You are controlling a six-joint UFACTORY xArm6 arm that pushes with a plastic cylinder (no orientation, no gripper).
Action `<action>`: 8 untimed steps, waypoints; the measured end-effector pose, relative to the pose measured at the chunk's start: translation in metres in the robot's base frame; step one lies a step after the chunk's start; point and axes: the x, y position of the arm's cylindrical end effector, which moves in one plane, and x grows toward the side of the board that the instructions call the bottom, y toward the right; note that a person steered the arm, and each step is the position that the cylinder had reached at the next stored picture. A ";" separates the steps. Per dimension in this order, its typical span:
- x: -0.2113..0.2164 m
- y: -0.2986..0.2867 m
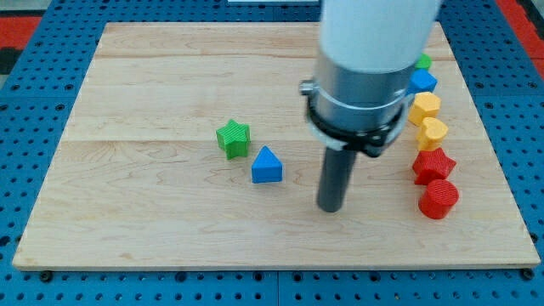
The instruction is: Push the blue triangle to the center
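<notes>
A green star-shaped block [233, 138] sits just beside the blue triangular block [267, 166], toward the wooden board's [153, 76] left edge; the triangle's apex points toward the top edge. My tip [330, 206] stands near its right side, apart; it has no jaws.

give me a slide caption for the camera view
My tip rests right of the blue triangle, with the green star just beyond it.

- A pale wooden board [153, 85] made of joined planks lies flat.
- Blue pegboard [34, 102] with rows of holes surrounds it.
- Red strips [25, 21] show in both top corners.
</notes>
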 end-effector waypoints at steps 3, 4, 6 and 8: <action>-0.058 -0.093; -0.080 -0.102; -0.095 -0.060; -0.121 -0.047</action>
